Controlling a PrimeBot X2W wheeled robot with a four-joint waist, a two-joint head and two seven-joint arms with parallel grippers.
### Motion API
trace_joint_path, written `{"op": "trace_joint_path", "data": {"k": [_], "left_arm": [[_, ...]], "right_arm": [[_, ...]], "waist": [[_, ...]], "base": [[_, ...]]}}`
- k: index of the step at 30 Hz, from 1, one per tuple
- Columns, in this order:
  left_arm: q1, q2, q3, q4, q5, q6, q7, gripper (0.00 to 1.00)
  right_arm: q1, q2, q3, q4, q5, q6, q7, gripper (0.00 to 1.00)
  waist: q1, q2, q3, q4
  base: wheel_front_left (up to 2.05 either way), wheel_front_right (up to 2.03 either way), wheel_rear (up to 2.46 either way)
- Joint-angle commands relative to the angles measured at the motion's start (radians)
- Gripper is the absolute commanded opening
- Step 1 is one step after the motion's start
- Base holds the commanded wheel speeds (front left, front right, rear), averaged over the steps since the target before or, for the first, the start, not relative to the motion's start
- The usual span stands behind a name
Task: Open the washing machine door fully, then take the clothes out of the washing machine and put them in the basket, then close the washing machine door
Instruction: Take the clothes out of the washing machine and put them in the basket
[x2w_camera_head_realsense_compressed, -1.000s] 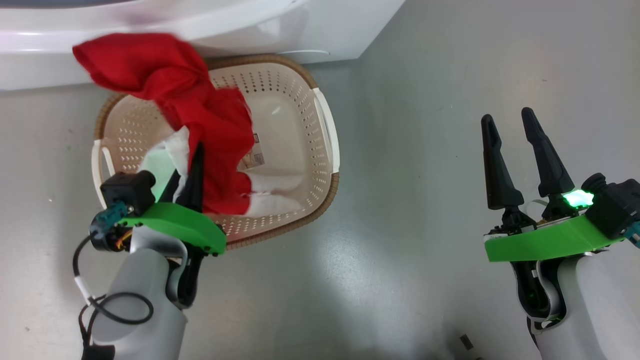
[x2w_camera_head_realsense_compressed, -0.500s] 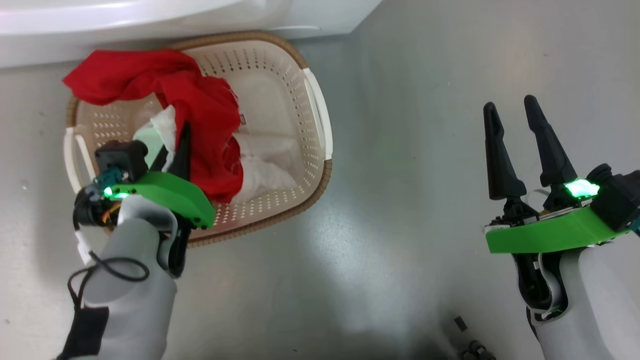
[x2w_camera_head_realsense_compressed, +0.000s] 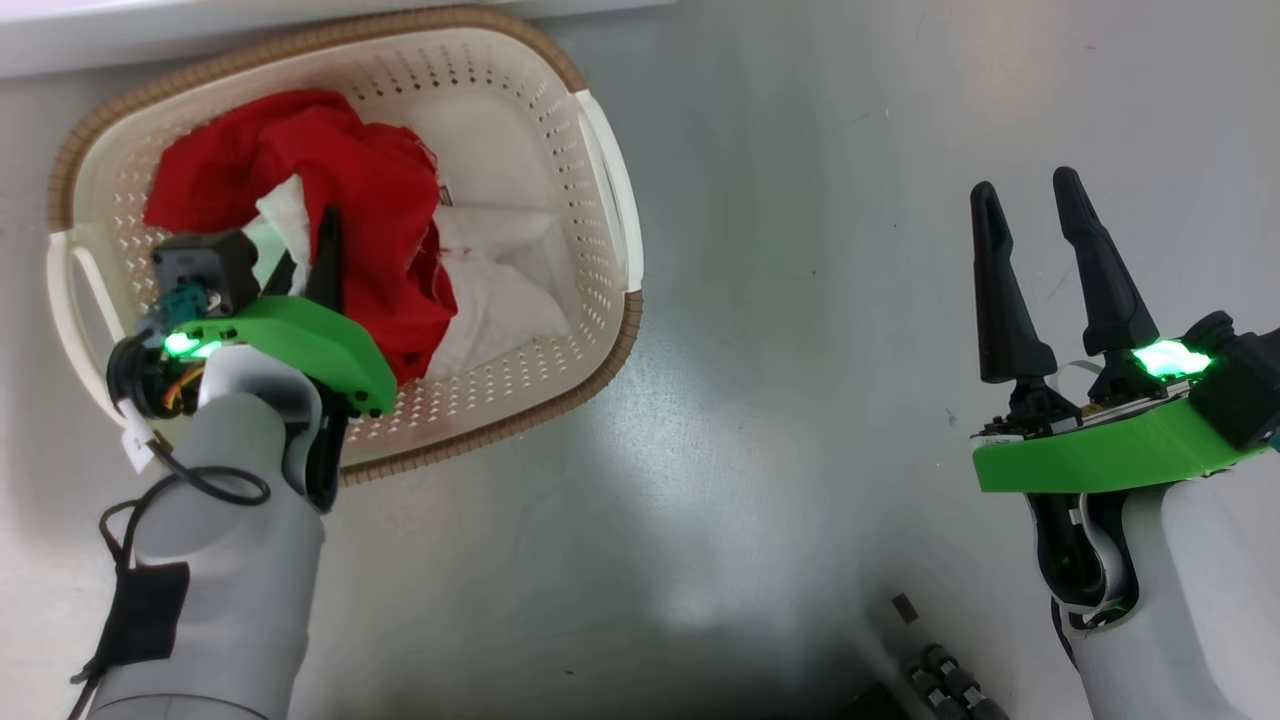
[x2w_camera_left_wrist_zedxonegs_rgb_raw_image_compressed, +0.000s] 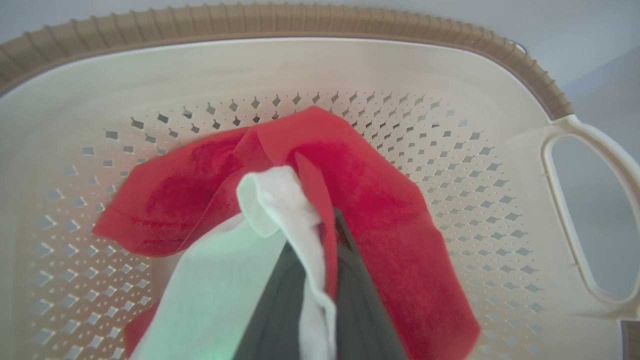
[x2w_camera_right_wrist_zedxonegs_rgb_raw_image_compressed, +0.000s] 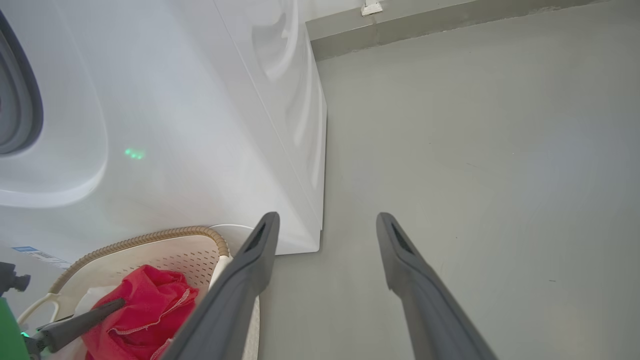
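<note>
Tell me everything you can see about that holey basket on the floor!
The cream-white perforated plastic basket is a rounded rectangle with a brown woven-look rim and loop handles on two sides. It stands upright on the grey floor, close beside the white washing machine. Red and white clothes lie inside, pinched by the left tool, which reaches into it.

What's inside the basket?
Red and white clothes are in the basket, with the left end effector shut on them. They cover much of the basket's bottom, so anything under the pile cannot be seen.
</note>
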Motion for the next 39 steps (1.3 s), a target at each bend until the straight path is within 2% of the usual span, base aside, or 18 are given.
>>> {"op": "trace_joint_path", "data": {"k": [1, 3, 4, 5, 14, 26, 39], "left_arm": [[0.018, 0.030, 0.024, -0.003, 0.013, -0.005, -0.005, 0.23], [0.015, 0.030, 0.030, 0.001, 0.015, -0.005, -0.005, 0.58], [0.014, 0.030, 0.034, 0.001, 0.016, -0.005, -0.005, 0.97], [0.014, 0.030, 0.038, 0.001, 0.017, -0.006, -0.005, 1.00], [0.029, 0.023, 0.064, -0.019, 0.016, -0.009, -0.005, 1.00], [0.126, 0.016, 0.089, -0.136, -0.007, -0.013, -0.005, 1.00], [0.226, 0.015, 0.046, -0.256, -0.060, -0.014, -0.005, 1.00]], "right_arm": [[0.011, 0.003, 0.022, -0.024, 0.014, 0.008, -0.006, 1.00], [0.009, 0.003, 0.021, -0.023, 0.015, 0.008, -0.006, 1.00], [0.009, 0.003, 0.020, -0.023, 0.015, 0.008, -0.006, 1.00], [0.008, 0.003, 0.020, -0.022, 0.015, 0.008, -0.006, 1.00], [0.002, 0.003, 0.013, -0.013, 0.007, 0.008, -0.006, 1.00], [0.024, 0.003, 0.008, 0.001, -0.018, 0.008, -0.006, 1.00], [0.075, -0.001, 0.010, 0.030, -0.026, 0.008, -0.006, 1.00]], "waist": [[0.0000, 0.0000, 0.005, -0.003], [0.0000, 0.0000, 0.006, -0.003], [0.0000, 0.0000, 0.006, -0.003], [0.0000, 0.0000, 0.005, -0.002], [0.0000, 0.0000, -0.023, 0.016], [0.0000, 0.0000, -0.128, 0.046], [0.0000, 0.0000, -0.256, 0.068]], "base": [[0.00, 0.00, 0.00], [0.00, 0.00, 0.00], [0.00, 0.00, 0.00], [0.00, 0.00, 0.00], [0.00, 0.00, 0.00], [0.00, 0.00, 0.00], [0.00, 0.00, 0.00]]}}
